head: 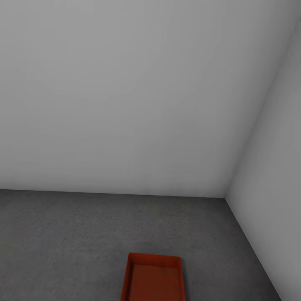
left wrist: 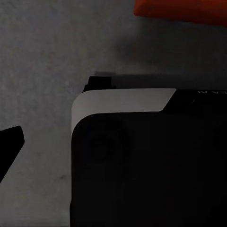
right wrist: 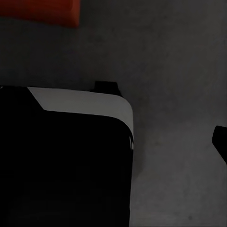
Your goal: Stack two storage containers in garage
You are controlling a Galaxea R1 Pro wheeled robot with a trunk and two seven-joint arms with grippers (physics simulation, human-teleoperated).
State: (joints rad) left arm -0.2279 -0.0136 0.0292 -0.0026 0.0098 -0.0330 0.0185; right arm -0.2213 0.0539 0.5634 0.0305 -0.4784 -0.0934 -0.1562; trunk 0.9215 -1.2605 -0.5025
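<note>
no legible text (faint marks unreadable)

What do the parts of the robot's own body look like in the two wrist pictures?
In both wrist views a large black body with rounded corners carries a light grey band along its upper edge. A dark fingertip pokes in at one side. The right wrist view shows the same black body.

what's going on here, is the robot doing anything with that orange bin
Nothing is holding it at this moment. One orange-red storage container sits open side up on the dark grey floor, near the corner of two plain pale walls. The head camera looks down at it from close by. Both wrist cameras face the floor past the robot's dark base, each catching an edge of the bin. No second container is stacked on it.
</note>
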